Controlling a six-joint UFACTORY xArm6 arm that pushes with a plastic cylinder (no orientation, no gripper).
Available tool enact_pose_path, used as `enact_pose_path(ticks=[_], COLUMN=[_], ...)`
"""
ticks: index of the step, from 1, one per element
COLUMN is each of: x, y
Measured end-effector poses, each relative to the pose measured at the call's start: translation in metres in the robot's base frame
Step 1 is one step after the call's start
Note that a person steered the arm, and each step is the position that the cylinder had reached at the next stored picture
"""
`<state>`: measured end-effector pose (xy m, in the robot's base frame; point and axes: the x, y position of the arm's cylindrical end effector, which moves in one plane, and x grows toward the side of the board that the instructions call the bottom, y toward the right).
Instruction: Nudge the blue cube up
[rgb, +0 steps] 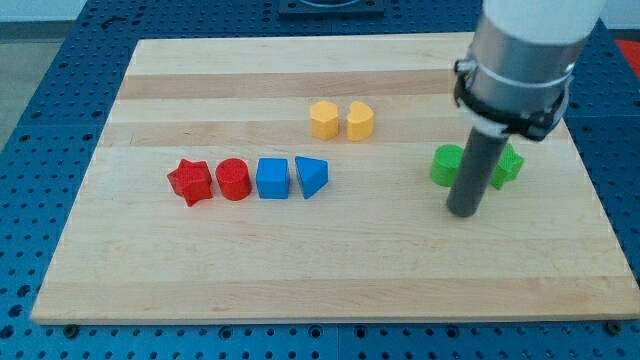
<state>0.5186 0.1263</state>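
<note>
Wooden counter (350, 285), seen from above and slightly from the front, lying on a blue perforated base (30, 150).

Toward the view's right: dark straight rod, upright, ending in my tip (462, 213), set down on the counter. No claw here, only the bare rod end; gripping nothing and touching no block.

Just above my tip, partly hidden behind the rod: green block (446, 165) at the view's left of the rod and second green block (510, 165) at its right; shapes hard to make out.

Well to the view's left of my tip and slightly higher in the view: blue cube (272, 178), standing in a row of four. Just beside it, on the side nearer my tip: blue triangular block (312, 177). On its far side: red cylinder (232, 180), then red star (189, 182) at the row's end, farthest from my tip.

Up and to the view's left of my tip, above the row: yellow block (324, 119) and second yellow block (360, 121), side by side and nearly touching, the left one a hexagon, the right one a heart.
</note>
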Motion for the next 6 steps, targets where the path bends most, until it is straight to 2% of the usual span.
enact_pose_path(ticks=[3, 4, 6], x=[0.011, 0.003, -0.032], y=[-0.179, -0.213, -0.213])
